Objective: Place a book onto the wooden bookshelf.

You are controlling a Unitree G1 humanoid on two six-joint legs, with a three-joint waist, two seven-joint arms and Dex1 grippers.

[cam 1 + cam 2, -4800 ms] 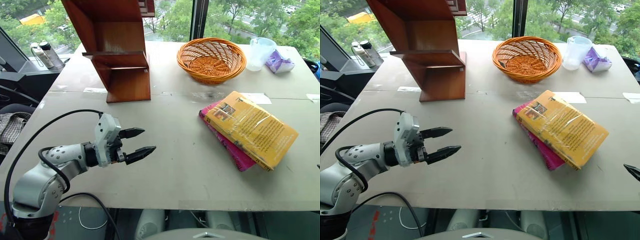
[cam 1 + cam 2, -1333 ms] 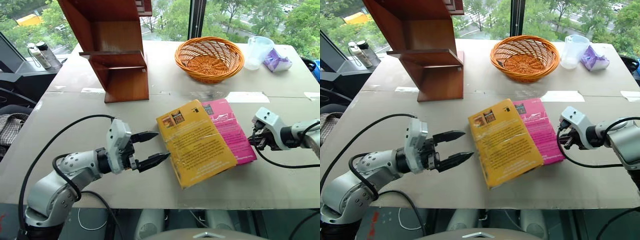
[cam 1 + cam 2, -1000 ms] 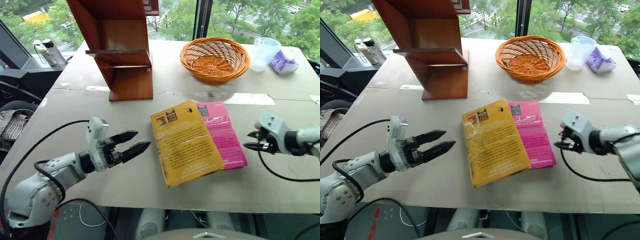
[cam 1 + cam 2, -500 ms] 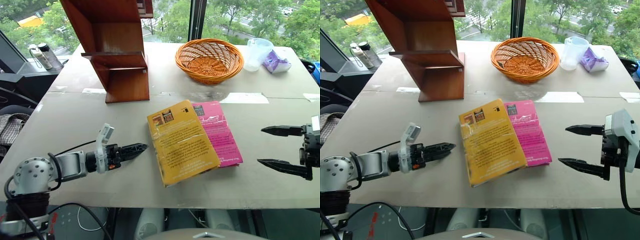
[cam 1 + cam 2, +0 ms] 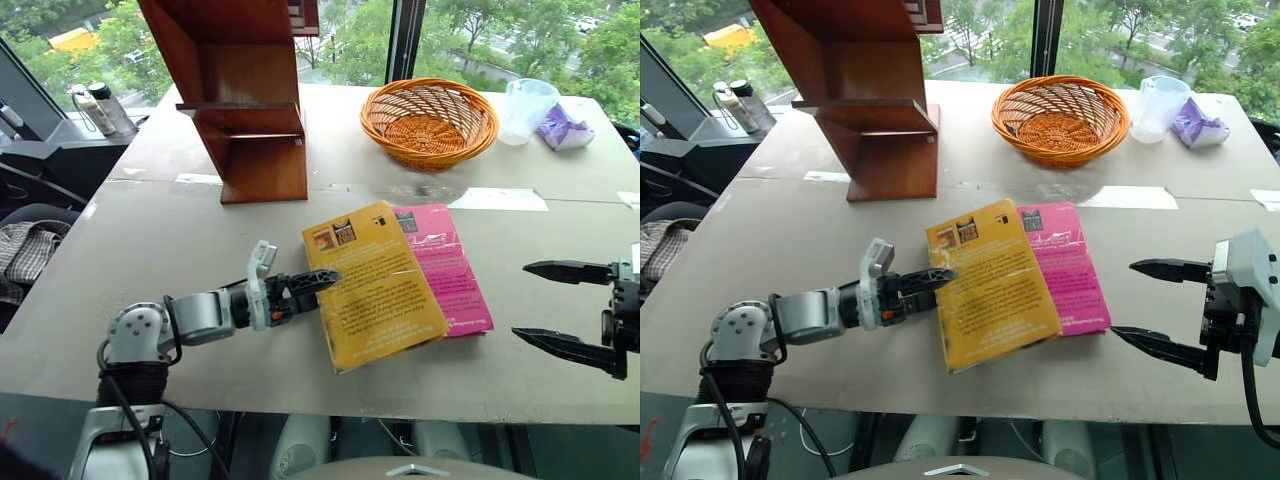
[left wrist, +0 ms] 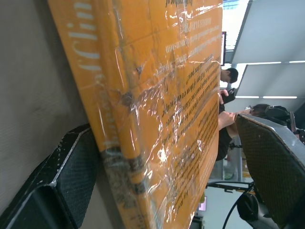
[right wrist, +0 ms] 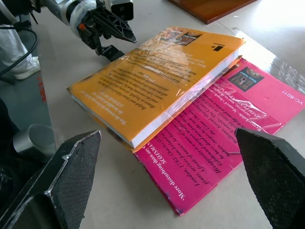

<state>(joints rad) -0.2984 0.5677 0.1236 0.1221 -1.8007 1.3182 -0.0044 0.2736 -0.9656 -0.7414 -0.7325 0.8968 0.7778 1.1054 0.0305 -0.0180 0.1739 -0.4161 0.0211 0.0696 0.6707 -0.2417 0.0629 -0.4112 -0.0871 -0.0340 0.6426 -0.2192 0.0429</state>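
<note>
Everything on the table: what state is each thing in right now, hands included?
Yellow book: lying flat, partly over the pink book, not lifted.
Pink book: flat on the table, partly covered.
Wooden bookshelf: upright, no book on its shelves seen here.
Wicker basket: upright, empty.
Left hand: open, straddling the yellow book's edge.
Right hand: open, holding nothing.

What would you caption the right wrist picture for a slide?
Yellow book lying half across a pink book, the left end effector at its spine edge.
</note>
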